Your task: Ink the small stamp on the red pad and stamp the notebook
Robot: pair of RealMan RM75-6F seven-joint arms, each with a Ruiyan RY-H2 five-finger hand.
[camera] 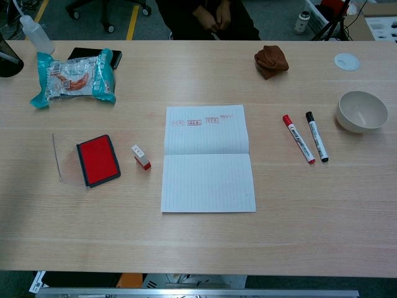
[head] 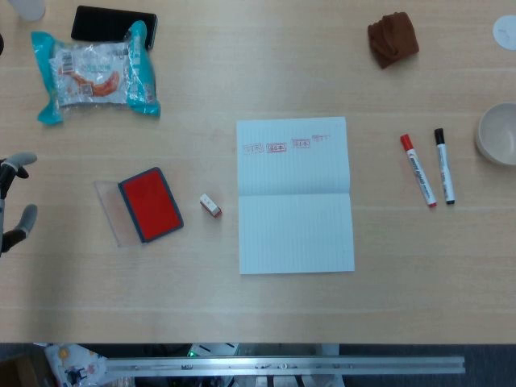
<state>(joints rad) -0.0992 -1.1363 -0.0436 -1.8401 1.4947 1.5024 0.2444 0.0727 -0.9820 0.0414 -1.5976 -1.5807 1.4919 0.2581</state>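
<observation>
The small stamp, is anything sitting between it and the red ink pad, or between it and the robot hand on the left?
Nothing visible. The small stamp lies on bare table just right of the red ink pad, with only a gap between them. The left robot hand is at the table's left edge; the pad itself and its clear lid lie along that path.

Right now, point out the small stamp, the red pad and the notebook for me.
small stamp (camera: pixel 141 156), chest view, on its white body.
red pad (camera: pixel 98 160), chest view, middle of the red ink surface.
notebook (camera: pixel 208 183), chest view, blank lower page.
</observation>
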